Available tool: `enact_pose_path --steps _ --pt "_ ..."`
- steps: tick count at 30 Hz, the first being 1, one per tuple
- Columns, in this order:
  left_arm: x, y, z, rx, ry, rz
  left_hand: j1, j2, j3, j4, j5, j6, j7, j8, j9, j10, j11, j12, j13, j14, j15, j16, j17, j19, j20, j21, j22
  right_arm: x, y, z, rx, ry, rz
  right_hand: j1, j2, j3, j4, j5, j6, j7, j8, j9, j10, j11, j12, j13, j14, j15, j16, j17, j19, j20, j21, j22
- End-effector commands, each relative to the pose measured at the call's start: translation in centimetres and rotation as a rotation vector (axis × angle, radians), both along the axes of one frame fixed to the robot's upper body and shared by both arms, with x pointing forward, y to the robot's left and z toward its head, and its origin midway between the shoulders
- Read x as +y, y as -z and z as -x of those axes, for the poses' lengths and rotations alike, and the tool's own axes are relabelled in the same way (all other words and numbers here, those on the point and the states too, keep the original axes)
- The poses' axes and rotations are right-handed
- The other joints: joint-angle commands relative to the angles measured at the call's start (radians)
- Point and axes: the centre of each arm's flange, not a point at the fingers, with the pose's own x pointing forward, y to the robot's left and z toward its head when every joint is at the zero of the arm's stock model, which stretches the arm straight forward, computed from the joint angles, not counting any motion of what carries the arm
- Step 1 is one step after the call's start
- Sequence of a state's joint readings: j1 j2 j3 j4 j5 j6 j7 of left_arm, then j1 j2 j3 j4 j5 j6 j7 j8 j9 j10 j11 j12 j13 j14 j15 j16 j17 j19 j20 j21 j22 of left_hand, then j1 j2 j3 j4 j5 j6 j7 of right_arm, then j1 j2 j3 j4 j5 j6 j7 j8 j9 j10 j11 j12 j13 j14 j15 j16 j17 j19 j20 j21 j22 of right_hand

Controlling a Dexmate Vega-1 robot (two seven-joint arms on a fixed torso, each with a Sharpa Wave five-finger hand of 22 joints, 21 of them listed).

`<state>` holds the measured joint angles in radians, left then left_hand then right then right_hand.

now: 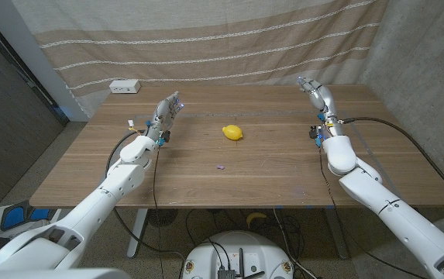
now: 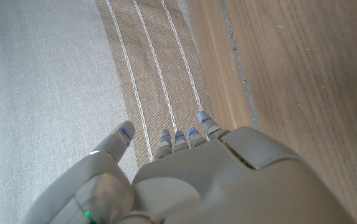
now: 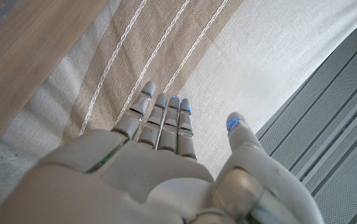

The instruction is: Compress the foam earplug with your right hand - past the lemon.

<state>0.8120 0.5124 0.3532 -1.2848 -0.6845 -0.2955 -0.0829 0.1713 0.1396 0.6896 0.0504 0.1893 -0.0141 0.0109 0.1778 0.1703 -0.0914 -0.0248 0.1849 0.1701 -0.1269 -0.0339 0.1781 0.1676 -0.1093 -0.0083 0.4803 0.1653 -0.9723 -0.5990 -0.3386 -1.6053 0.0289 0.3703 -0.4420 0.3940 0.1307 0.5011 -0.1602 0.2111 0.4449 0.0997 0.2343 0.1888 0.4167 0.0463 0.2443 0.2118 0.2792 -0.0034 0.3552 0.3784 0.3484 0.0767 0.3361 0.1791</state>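
- A small purple foam earplug (image 1: 221, 167) lies on the wooden table (image 1: 268, 182), nearer the robot than the lemon (image 1: 233, 132).
- The left hand (image 1: 166, 111) and right hand (image 1: 317, 94) are raised, fingers extended and apart, holding nothing.
- A white box (image 1: 125, 87) sits at the far edge, before the striped curtain (image 1: 206, 39).

One lemon (image 1: 233, 132), yellow, mid tabletop (image 1: 283, 178). One small purple item, likely foam earplug (image 1: 221, 167), at 7 o'clock from lemon, too small to be sure. One white box (image 1: 125, 87) at far tabletop edge, 10 o'clock from lemon. Two robot hands: left hand (image 1: 167, 112) at 9 o'clock of lemon, right hand (image 1: 317, 94) at 2 o'clock, each empty, fingers (image 3: 166, 115) apart. One striped curtain (image 1: 206, 39) behind.
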Motion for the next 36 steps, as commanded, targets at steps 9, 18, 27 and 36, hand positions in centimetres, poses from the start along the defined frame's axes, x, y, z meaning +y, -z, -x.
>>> enact_pose_path --steps 9,18,27,36 --pt "-0.1 0.2 0.8 -0.013 -0.005 -0.002 -0.008 0.038 -0.002 -0.005 0.006 0.009 0.0 0.003 0.001 0.003 0.005 0.007 0.005 -0.001 0.004 0.006 0.003 0.003 0.001 -0.012 0.004 1.8 -0.6 1.7 -0.072 0.03 0.122 0.014 0.007 0.002 -0.008 0.007 0.027 -0.002 0.006 0.002 0.021 -0.004 0.005 0.004 0.013 -0.009 0.007 0.006 0.012 0.001 -0.003 0.006" --pt "-0.2 0.3 0.9 -0.014 -0.002 -0.003 -0.008 0.039 -0.003 -0.008 0.006 0.011 0.0 0.003 0.001 0.005 0.004 0.008 0.005 0.0 0.004 0.006 0.003 0.006 0.002 -0.016 0.004 2.7 -0.6 2.6 -0.097 0.049 0.165 0.02 0.005 0.001 -0.009 0.008 0.036 -0.004 0.006 0.002 0.032 -0.007 0.007 0.006 0.016 -0.015 0.009 0.008 0.016 0.003 -0.003 0.006" --pt "0.0 0.4 1.0 -0.017 0.001 -0.004 -0.009 0.04 -0.003 -0.01 0.007 0.012 0.0 0.003 0.001 0.006 0.002 0.007 0.005 0.001 0.005 0.006 0.003 0.009 -0.002 -0.019 0.004 3.5 -0.5 3.6 -0.123 0.083 0.211 0.025 0.003 0.0 -0.01 0.009 0.043 -0.006 0.005 0.002 0.036 -0.014 0.007 0.006 0.021 -0.021 0.012 0.01 0.018 0.003 -0.005 0.006" --pt "0.3 0.5 1.1 -0.018 0.0 0.003 -0.01 0.04 -0.003 -0.01 0.007 0.013 0.001 0.003 0.001 0.006 0.004 0.007 0.005 0.001 0.005 0.006 0.003 0.011 -0.004 -0.023 0.004 4.7 -0.7 4.0 -0.142 0.082 0.256 0.03 0.001 -0.001 -0.01 0.01 0.047 -0.007 0.003 0.003 0.041 -0.015 0.006 0.007 0.023 -0.02 0.013 0.012 0.02 0.003 -0.006 0.006"
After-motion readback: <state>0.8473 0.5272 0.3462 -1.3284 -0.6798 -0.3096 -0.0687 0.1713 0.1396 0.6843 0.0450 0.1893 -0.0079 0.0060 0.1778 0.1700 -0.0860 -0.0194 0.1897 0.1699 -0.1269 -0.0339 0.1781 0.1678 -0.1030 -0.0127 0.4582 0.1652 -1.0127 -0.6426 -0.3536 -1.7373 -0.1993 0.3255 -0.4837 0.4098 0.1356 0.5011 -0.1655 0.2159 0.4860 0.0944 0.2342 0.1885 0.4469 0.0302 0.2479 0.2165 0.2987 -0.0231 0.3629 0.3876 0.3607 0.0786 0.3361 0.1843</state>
